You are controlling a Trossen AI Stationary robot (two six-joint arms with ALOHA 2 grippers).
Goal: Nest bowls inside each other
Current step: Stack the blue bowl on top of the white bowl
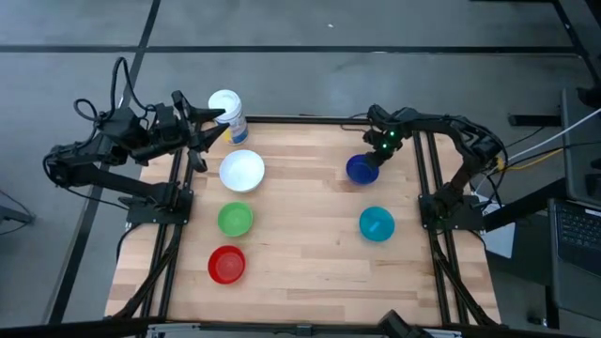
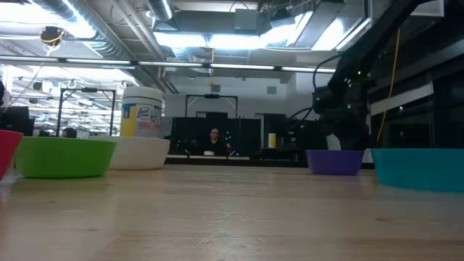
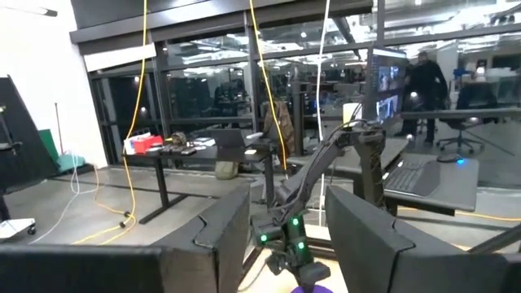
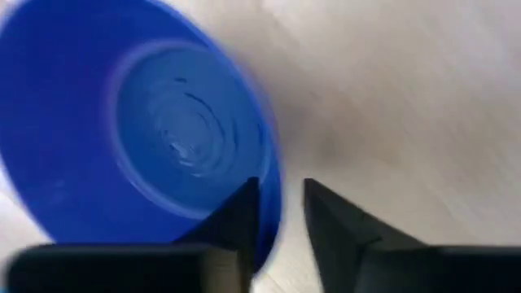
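Observation:
The dark blue bowl (image 1: 360,170) stands on its base at the table's far right, also seen in the low view (image 2: 335,161) and the right wrist view (image 4: 155,130). My right gripper (image 4: 291,213) points steeply down over its rim, closing, one finger inside the bowl and one outside. The teal bowl (image 1: 377,223) sits nearer on the right. On the left, the white bowl (image 1: 241,170), green bowl (image 1: 235,220) and red bowl (image 1: 226,265) stand in a row. My left gripper (image 1: 211,127) waits raised and open at the far left, nothing between its fingers (image 3: 228,236). My right gripper straddles the dark blue bowl's rim (image 4: 273,203) from above. A strip of table shows between the rim and the outer finger (image 4: 334,224). Whether the inner finger (image 4: 240,216) touches the bowl's wall, I cannot tell. The bowl rests on the table.
A white canister (image 1: 227,113) with a blue label stands at the far left edge, beside my left gripper. Bare wood lies across the table's middle between the two groups of bowls. Black frame rails (image 1: 441,272) run along both sides.

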